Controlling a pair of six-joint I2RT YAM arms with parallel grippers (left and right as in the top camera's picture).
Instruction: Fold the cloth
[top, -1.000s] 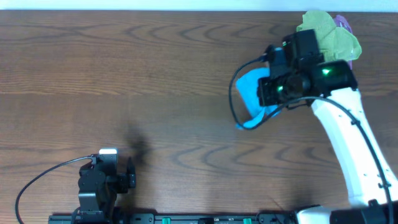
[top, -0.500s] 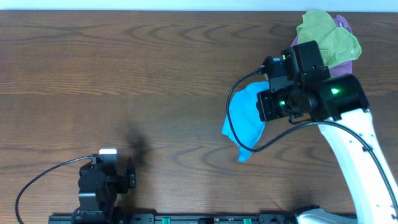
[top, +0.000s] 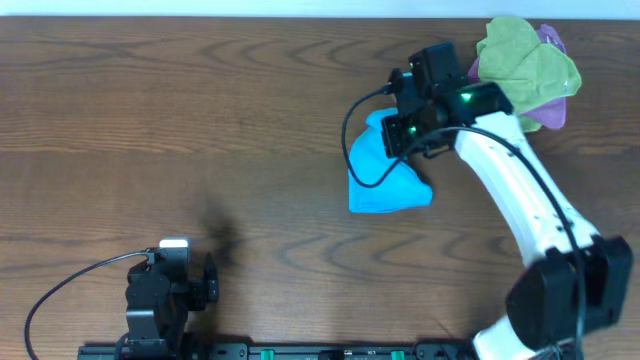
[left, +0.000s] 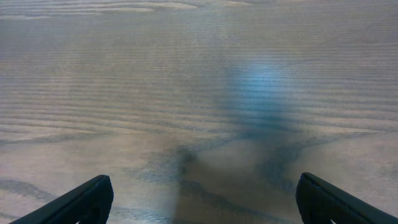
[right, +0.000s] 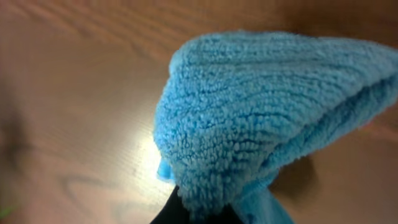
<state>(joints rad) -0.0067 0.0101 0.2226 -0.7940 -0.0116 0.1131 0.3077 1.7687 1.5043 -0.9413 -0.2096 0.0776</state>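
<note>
The sky-blue cloth (top: 385, 175) hangs bunched from my right gripper (top: 405, 128) right of the table's middle, its lower part resting on the wood. In the right wrist view the blue terry cloth (right: 261, 118) fills part of the frame and my right gripper (right: 202, 211) is shut on its bunched end. My left gripper (left: 202, 199) is open and empty over bare wood, parked at the front left (top: 165, 285). The white tag is not visible.
A lime-green cloth (top: 525, 60) lies on a purple-pink cloth (top: 550, 105) at the table's back right corner, just behind the right arm. The arm's black cable (top: 355, 130) loops over the blue cloth.
My right gripper has swung left and back with the blue cloth, which has dropped from hanging in the air to partly lying on the table. The left arm has not moved.
</note>
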